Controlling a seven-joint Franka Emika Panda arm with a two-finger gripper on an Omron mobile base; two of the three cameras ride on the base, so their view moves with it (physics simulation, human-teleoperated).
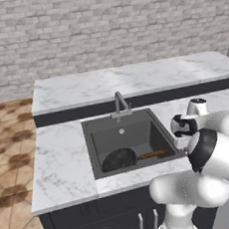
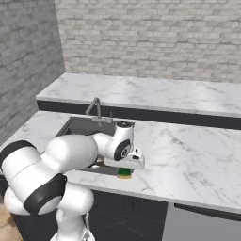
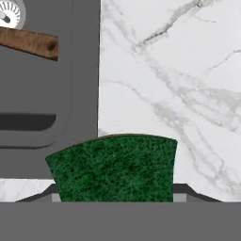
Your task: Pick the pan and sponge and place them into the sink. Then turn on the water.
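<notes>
The sponge (image 3: 115, 167), green top up, sits between my gripper's (image 3: 113, 194) two fingertips, which press against its two sides. In the right base view the sponge (image 2: 125, 173) hangs above the sink's (image 2: 77, 126) front right corner, under my hand. The black pan (image 1: 119, 159) lies inside the sink (image 1: 93, 154) with its wooden handle (image 1: 152, 154) pointing right. The handle's end (image 3: 30, 43) also shows over the basin in the hand view. No water is in view at the faucet (image 1: 119, 103).
The marble counter (image 2: 188, 155) stretches right of the sink. A second, raised counter (image 1: 133, 79) runs behind it along the brick wall. The silver drain (image 3: 9, 14) shows at the basin floor. My own elbow (image 1: 210, 151) hides the counter's near right part in the left base view.
</notes>
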